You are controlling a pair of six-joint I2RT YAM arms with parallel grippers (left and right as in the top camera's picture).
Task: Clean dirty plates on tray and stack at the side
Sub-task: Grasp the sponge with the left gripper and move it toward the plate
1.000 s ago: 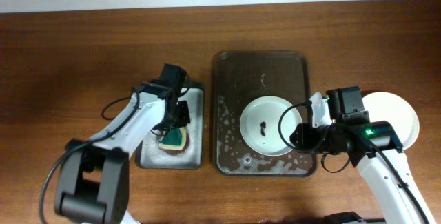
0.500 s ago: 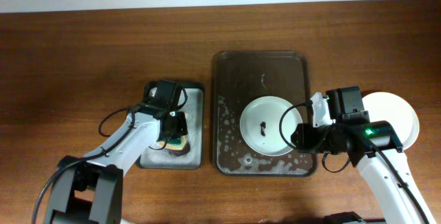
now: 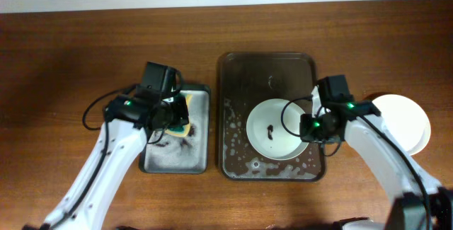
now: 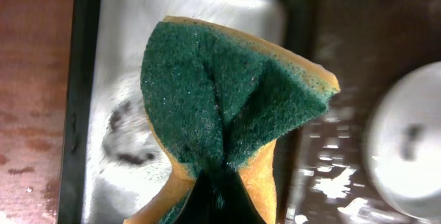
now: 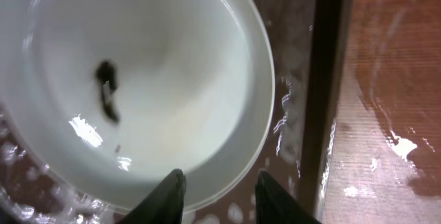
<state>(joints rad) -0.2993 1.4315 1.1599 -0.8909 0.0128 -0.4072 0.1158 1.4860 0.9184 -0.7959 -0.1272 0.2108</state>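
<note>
One white plate with a dark smear lies on the large dark brown tray, among suds. In the right wrist view the plate fills the left part of the frame. My right gripper is open at the plate's right rim; its fingers straddle the rim, one over the plate and one over the tray floor. My left gripper is shut on a green and yellow sponge, pinched and folded, over the small sponge tray. A clean white plate sits on the table at the right.
The small sponge tray with grey suds lies left of the large tray. Soapy water patches cover the large tray's front part. The tray's raised rim runs beside my right fingers, with wet wooden table beyond it.
My left arm has lifted the sponge almost straight up over the sponge tray. My right arm has come down, closer over the plate's rim.
</note>
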